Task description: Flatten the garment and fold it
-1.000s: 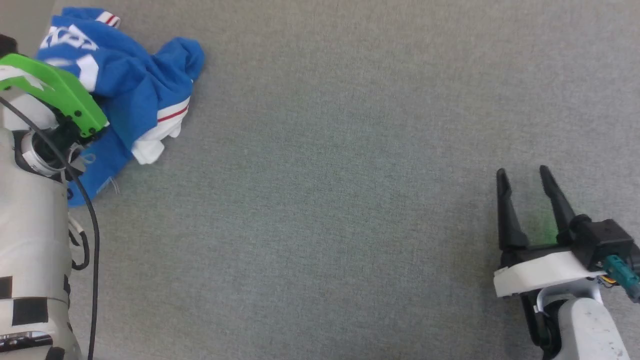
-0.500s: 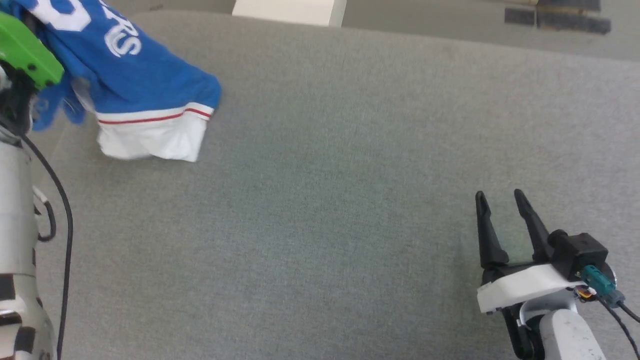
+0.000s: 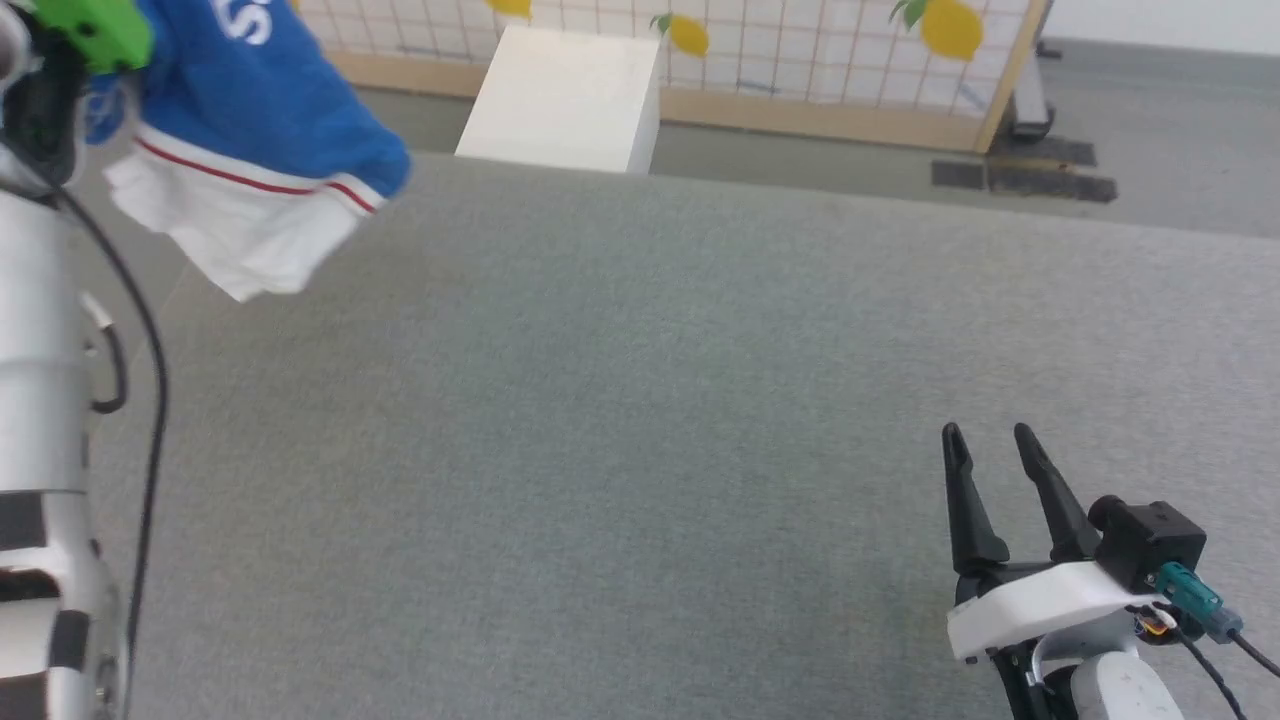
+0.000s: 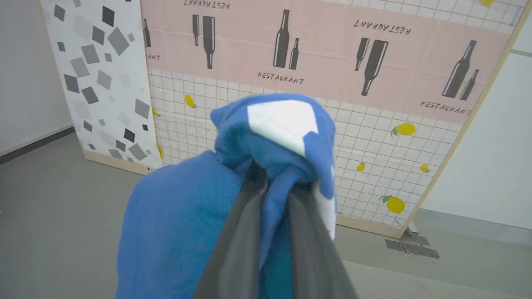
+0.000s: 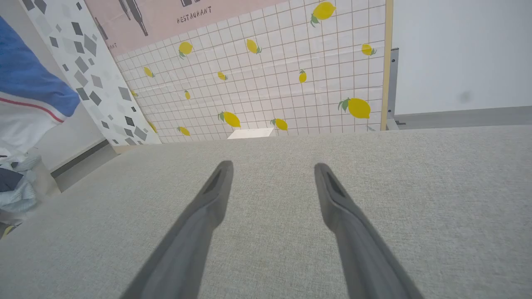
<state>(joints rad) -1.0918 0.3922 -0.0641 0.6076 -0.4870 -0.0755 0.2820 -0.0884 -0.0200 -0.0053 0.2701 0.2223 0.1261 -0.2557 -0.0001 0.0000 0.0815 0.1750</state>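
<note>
Grey, felt-like cloth covers the wide worktop (image 3: 640, 450), with a lemon-patterned screen (image 3: 800, 60) and a white box (image 3: 565, 100) beyond its far edge at 12 o'clock. At 10 o'clock in the head view, the garment (image 3: 250, 120) hangs in the air, clear of the worktop. It is a bright blue jersey, and a white sleeve trimmed in red and white droops lowest. The left gripper (image 4: 276, 178) is clenched on a bunched fold of the blue cloth, which spills over and around its 2 dark fingers. At 5 o'clock, the right gripper (image 3: 986, 432) is held above the worktop, its 2 fingers spread apart and holding nothing.

The garment looks light, soft and limp. Held at 1 point, it sags into a crumpled bundle and would likely swing and slip. A good second hold, by my judgement, is a free edge such as the hanging sleeve, well away from the first grip. That would let the cloth be stretched wide before it is laid flat.
</note>
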